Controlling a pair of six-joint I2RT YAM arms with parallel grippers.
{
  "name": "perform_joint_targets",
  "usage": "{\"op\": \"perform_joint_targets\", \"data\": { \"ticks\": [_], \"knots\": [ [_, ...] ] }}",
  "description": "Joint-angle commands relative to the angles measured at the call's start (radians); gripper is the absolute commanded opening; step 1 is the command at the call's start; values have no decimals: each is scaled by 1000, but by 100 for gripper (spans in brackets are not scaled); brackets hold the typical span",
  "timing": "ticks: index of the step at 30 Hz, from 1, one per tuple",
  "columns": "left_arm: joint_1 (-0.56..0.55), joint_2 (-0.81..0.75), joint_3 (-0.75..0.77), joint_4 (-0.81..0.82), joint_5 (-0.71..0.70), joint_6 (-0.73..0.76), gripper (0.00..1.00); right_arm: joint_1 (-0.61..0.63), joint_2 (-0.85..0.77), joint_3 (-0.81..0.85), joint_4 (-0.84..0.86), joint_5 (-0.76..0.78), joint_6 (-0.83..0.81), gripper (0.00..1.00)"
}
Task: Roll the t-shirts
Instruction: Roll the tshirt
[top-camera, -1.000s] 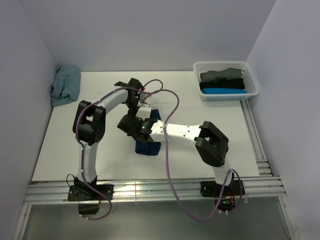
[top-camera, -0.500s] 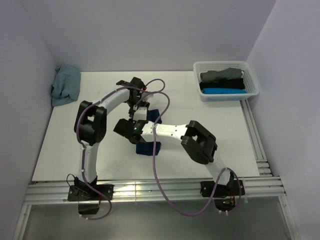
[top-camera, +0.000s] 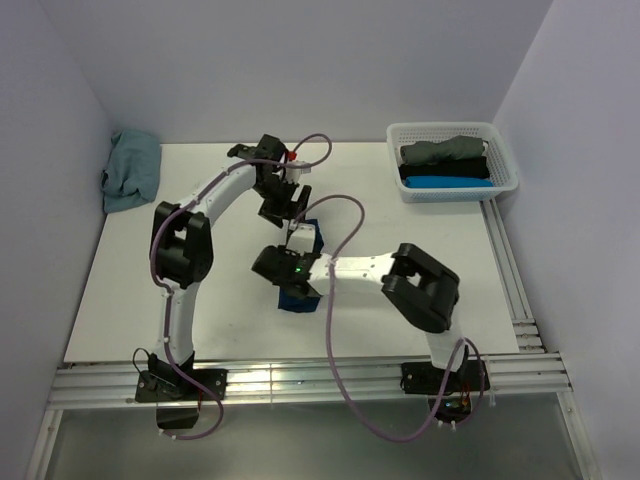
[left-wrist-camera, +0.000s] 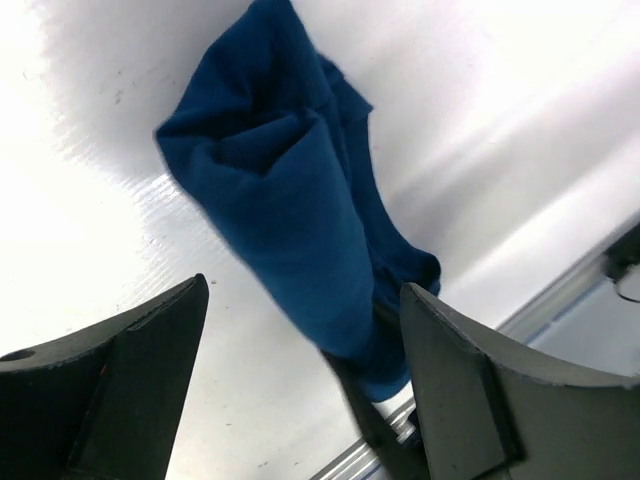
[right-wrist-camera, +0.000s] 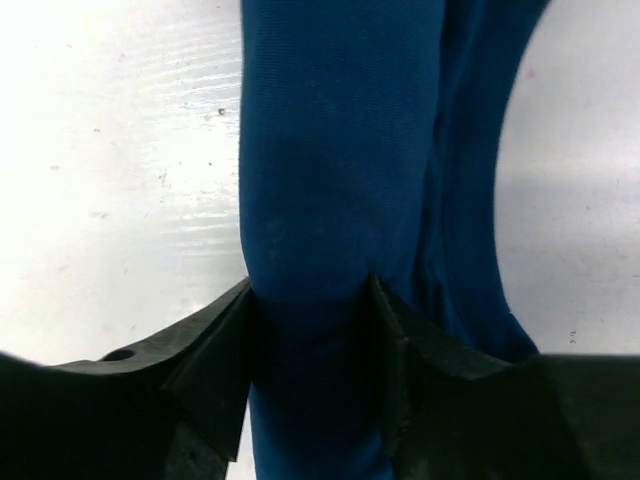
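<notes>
The navy t-shirt (top-camera: 298, 298) lay bunched into a long, loose roll near the middle of the counter (top-camera: 130, 290), a little toward the near edge, between my two arms. My right pincer (right-wrist-camera: 312, 300) was clamped on it. Both fingers (right-wrist-camera: 215, 350) pressed into the sides of the roll, so the cloth was squeezed narrow between them and spread wider beyond. My left pincer (left-wrist-camera: 305, 290) stood wide apart over the far end of the same shirt and held nothing. From its wrist view the blue cloth lay on the white surface between the spread fingers, and neither finger touched it as far as I could tell. My cables (top-camera: 335, 330) looped above the counter around both arms. Well apart from all this, a teal t-shirt (top-camera: 130, 170) sat crumpled at the far left corner, against the wall. At the far right corner stood a white basket (top-camera: 505, 165). In it lay a grey t-shirt (top-camera: 440, 151), a black t-shirt (top-camera: 445, 170) and a bright blue t-shirt (top-camera: 450, 182), side by side, the grey one farthest from me.
</notes>
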Motion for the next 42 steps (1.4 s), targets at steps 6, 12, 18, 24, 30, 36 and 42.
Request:
{"op": "perform_joint_targets", "data": {
  "ticks": [6,12,18,24,30,36,42],
  "knots": [
    [76,-76,-13,-10,222,110,84,-109,-246,-432,601,-349,47,44],
    [83,-106,-164,94,306,132,86,-177,-266,-583,820,-484,75,43],
    [83,-76,-240,200,322,95,87,-211,-257,-701,1047,-572,141,42],
    [83,-36,-265,276,237,44,83,-232,-253,-744,1107,-602,167,42],
    [73,16,-237,286,131,3,77,-241,-244,-776,1163,-615,182,42],
    [41,33,-243,287,39,-3,71,-249,-229,-775,1152,-647,188,43],
    [1,22,-250,260,-143,-23,62,-251,-269,-718,962,-592,152,52]
  ]
}}
